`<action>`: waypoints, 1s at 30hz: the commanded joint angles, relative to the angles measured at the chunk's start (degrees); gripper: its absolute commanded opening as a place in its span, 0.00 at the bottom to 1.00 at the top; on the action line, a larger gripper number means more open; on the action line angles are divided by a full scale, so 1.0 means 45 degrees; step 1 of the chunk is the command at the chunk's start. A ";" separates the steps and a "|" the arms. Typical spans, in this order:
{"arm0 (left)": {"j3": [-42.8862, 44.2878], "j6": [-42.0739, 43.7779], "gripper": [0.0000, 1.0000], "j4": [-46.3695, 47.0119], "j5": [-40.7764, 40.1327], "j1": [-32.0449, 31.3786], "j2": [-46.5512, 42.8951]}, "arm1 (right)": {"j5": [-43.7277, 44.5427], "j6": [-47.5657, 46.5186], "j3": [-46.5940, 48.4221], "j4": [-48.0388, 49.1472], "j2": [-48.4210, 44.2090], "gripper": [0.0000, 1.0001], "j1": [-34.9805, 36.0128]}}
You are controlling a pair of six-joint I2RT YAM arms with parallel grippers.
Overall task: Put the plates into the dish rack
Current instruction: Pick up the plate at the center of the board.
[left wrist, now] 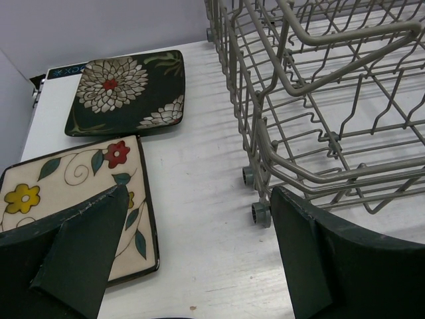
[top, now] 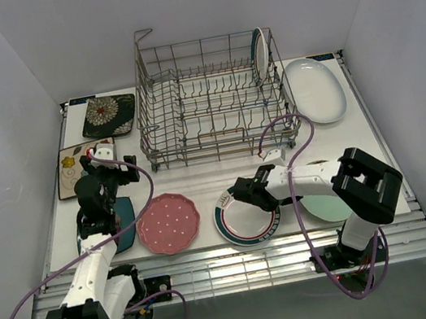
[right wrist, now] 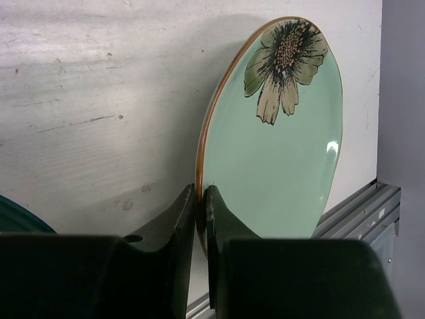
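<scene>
My right fingers (right wrist: 191, 206) are pinched nearly shut at the rim of the mint floral plate (right wrist: 285, 166), honestly can't tell if they've actually got it. Plate's tilted with its left edge off the table (top: 200, 182), toward me from the dish rack (top: 217, 138)'s right end, so it goes up and away.

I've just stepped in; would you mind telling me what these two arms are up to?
Plates are being loaded into the dish rack. One green-rimmed plate already stands at its far right. The right gripper is pinched shut on the rim of the mint floral plate near the front edge of the table. The left gripper hangs open and empty above the table, between the cream floral plate and the rack. The pink dotted plate and white oval plate lie on the table.
</scene>
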 commanded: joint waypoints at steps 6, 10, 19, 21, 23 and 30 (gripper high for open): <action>0.0592 0.0688 0.98 -0.0050 -0.0570 -0.0050 -0.0162 | 0.0378 0.1240 0.0054 -0.0597 -0.1623 0.08 0.0096; 0.0650 0.0923 0.98 -0.0401 -0.0473 -0.0050 -0.0278 | 0.0417 0.1241 0.0112 -0.0715 -0.2423 0.08 0.0096; 0.0845 0.1685 0.98 -0.1164 -0.0061 -0.0031 -0.0611 | 0.0495 0.1241 0.0210 -0.1086 -0.3789 0.08 0.0096; 0.1059 0.1743 0.98 -0.1378 -0.0102 -0.0031 -0.0592 | 0.0476 0.0987 0.0152 -0.0950 -0.4181 0.08 0.0096; 0.1177 0.1880 0.98 -0.1728 0.0151 -0.0050 -0.0572 | 0.0456 0.0754 0.0112 -0.0735 -0.4689 0.08 0.0096; 0.1568 0.1901 0.98 -0.2433 0.2162 -0.0050 -0.1058 | 0.0476 0.0439 0.0502 -0.0792 -0.5374 0.08 0.0096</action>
